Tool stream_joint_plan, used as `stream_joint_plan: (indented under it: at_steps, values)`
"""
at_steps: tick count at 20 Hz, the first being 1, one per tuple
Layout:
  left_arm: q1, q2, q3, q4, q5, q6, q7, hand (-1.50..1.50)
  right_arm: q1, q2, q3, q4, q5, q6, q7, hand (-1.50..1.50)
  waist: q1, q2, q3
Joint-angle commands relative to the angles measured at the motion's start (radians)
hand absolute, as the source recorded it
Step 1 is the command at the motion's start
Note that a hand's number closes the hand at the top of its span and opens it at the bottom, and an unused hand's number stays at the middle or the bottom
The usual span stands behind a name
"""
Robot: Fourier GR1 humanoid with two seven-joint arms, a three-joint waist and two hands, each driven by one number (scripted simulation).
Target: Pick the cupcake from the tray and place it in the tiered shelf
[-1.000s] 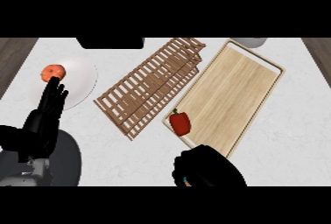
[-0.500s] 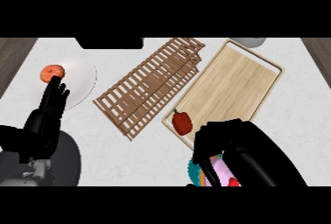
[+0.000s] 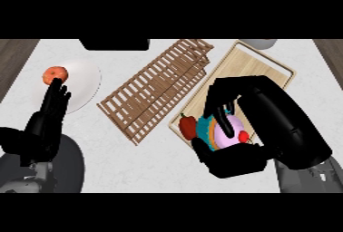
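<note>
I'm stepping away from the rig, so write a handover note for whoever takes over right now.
Right hand: fingers curled round the cupcake, at the near end of the wooden tray.
Left hand: open, resting at the left, fingers up, by the white plate with the orange fruit.
A red pepper lies at the tray's near-left edge.
Done: cupcake grasped.
Left: carry it to the slatted wooden tiered shelf and set it down.

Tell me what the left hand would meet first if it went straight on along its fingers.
The left hand points up the view, fingertips at the orange fruit on the white plate. It would probably meet that fruit first, though their heights cannot be compared from this view.
</note>
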State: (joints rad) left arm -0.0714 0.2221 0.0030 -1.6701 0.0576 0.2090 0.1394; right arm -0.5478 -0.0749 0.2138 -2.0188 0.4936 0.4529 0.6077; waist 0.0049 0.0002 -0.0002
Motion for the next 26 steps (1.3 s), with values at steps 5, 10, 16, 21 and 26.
stream_joint_plan:
  at_steps: [5,10,16,21,26]
  values:
    - [0.031,-0.033,-0.009,-0.011,-0.02,-0.014,-0.011,0.0,-0.146,0.073,-0.055,0.316,0.087,-0.144,-0.113,1.5,0.003,0.001,0.0]
    - [-0.013,-0.031,0.025,0.056,-0.016,-0.033,-0.053,0.0,-0.195,0.074,-0.06,0.533,0.119,-0.289,-0.287,1.5,0.004,0.002,0.0]
    - [0.01,-0.035,0.012,-0.032,-0.029,-0.027,0.026,0.0,-0.283,0.075,-0.035,0.8,0.093,-0.491,-0.409,1.5,0.017,0.003,0.0]
    - [-0.023,-0.073,-0.016,-0.016,-0.082,0.014,0.044,0.0,-0.382,0.075,0.007,0.972,0.043,-0.587,-0.476,1.5,0.015,0.003,0.0]
    - [0.023,-0.023,0.04,-0.011,0.001,-0.091,-0.025,0.0,-0.429,0.075,-0.017,1.104,-0.081,-0.697,-0.483,1.5,0.033,0.006,0.0]
